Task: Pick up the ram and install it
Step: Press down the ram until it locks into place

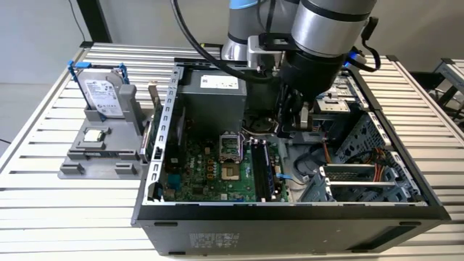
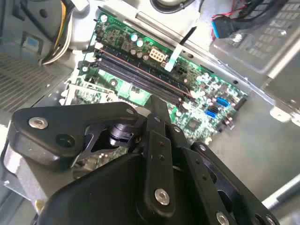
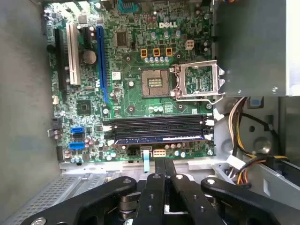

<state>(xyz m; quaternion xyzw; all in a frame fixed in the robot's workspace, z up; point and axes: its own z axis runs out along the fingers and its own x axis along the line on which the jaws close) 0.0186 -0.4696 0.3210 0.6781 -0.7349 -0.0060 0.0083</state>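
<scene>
The ram (image 3: 159,138) is a thin blue-green stick lying in one of the black motherboard slots (image 3: 159,125), level with the others; in the exterior view the ram (image 1: 265,166) runs along the board's right side. My gripper (image 3: 164,162) hangs just above the board's edge beside those slots, shut, with nothing between its fingers. In the second wrist view the gripper (image 2: 157,101) points down toward the slots (image 2: 140,77). From the exterior view the gripper (image 1: 288,130) sits inside the open case, apart from the ram.
The open computer case (image 1: 156,163) stands on a slatted table. A silver hard drive (image 1: 101,95) and a square processor chip (image 1: 93,136) rest on a grey holder at the exterior view's left. The CPU socket (image 3: 157,84) is open. Cables (image 3: 239,122) and a drive cage (image 1: 362,174) crowd the side.
</scene>
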